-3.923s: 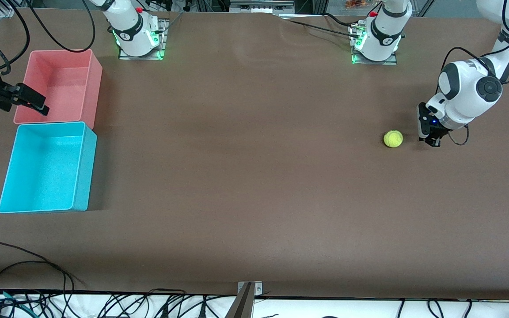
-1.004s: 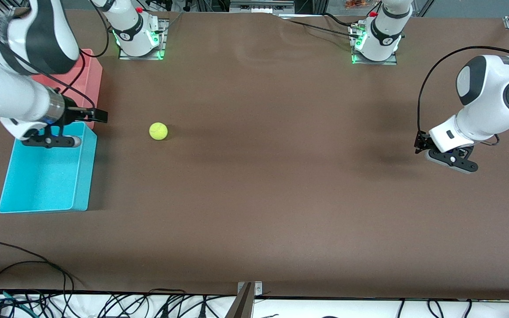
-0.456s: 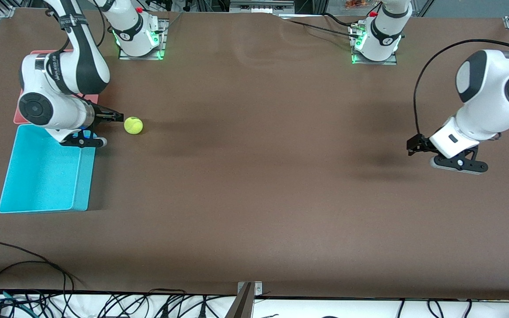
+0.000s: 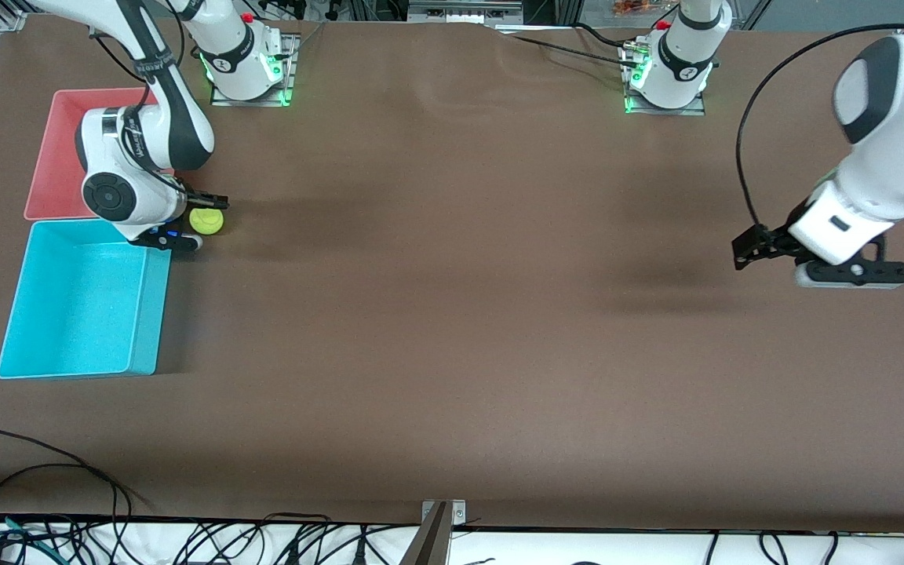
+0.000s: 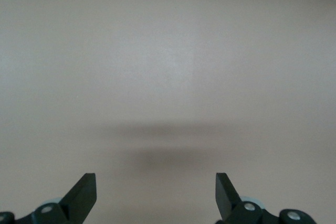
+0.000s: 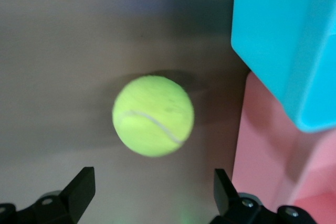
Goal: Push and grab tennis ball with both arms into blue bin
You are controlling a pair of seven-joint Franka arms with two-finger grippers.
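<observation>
Presently on the brown surface (image 4: 452, 329), from the right arm's end to the left arm's:

1. Pink bin (image 4: 56, 169), toward the right arm's end, partly covered by the right arm.
2. Blue bin (image 4: 79, 369), touching the pink bin and nearer the front camera; open top, nothing seen in it.
3. Right gripper (image 4: 205, 212), low by the corner where the two bins meet; fingers (image 6: 79, 190) spread wide, holding nothing.
4. Ball (image 4: 206, 221), yellow-green, on the surface just beside the blue bin's corner, right at the right gripper's open fingers; the right wrist view shows it just ahead of the fingertips.
5. Left gripper (image 4: 746, 249), up over bare surface toward the left arm's end, well apart from the ball; fingers (image 5: 84, 192) spread wide, nothing between them.
</observation>
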